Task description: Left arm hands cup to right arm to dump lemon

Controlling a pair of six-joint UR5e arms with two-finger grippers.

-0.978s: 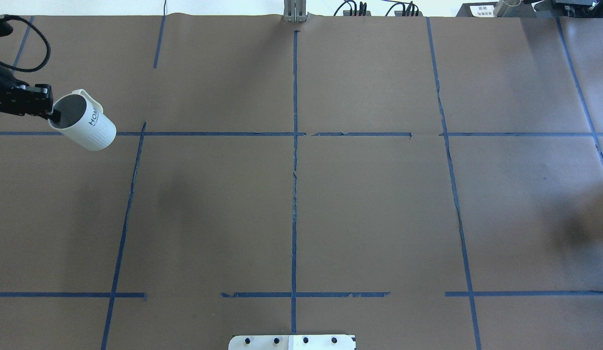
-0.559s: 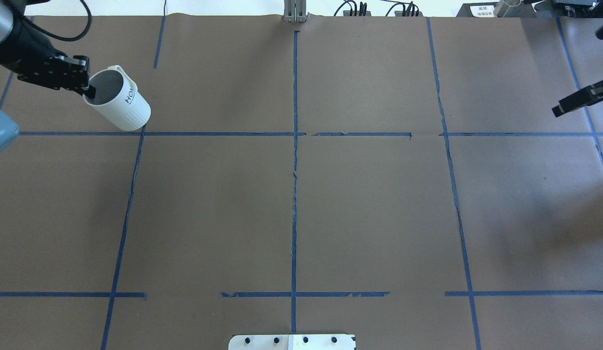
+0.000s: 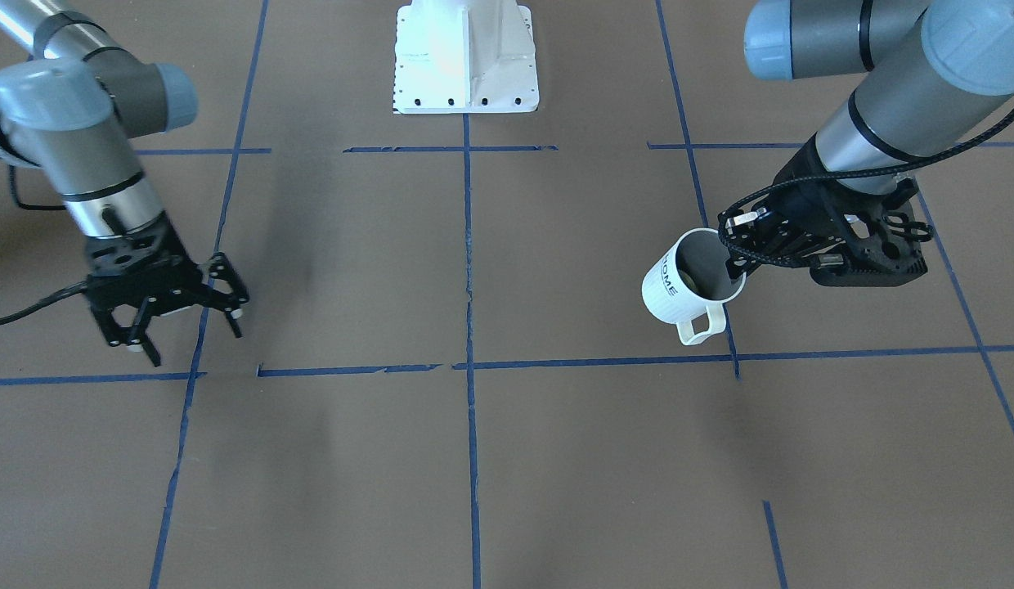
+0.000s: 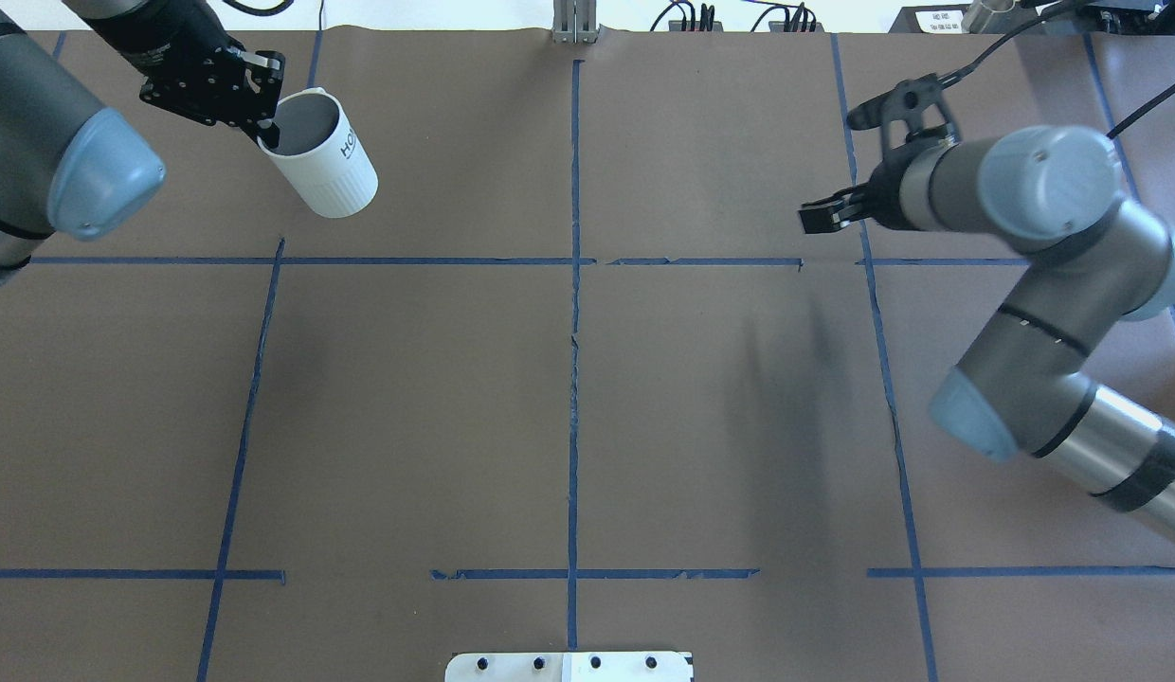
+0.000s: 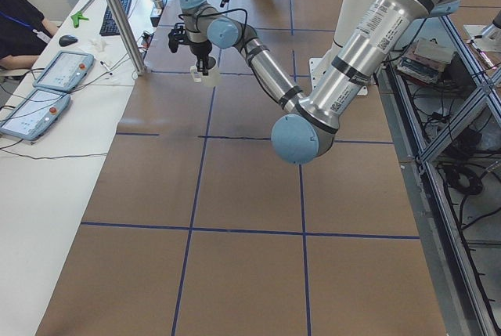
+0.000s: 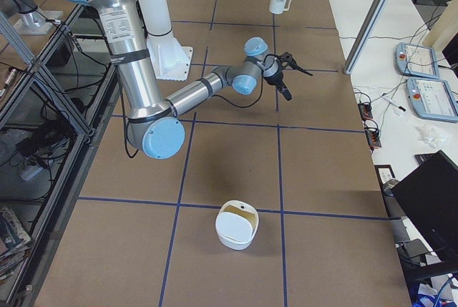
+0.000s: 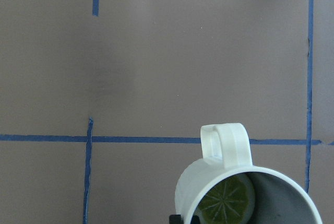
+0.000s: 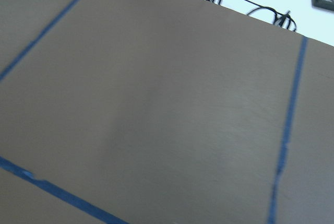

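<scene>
White mug: I see it held tilted above the desk, on the left side.
Lemon slice: lying inside the mug.
Left gripper: jaws clamped on the mug's rim.
Right gripper: jaws spread, empty, well apart from it.

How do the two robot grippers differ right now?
The left gripper is shut on the rim of a white cup with a lemon slice inside; the right gripper holds nothing. The left gripper's jaws are pinched close, while the right gripper's are spread wide. Both grippers are the same two-finger linkage type. Both are black and hang above the brown table.
</scene>
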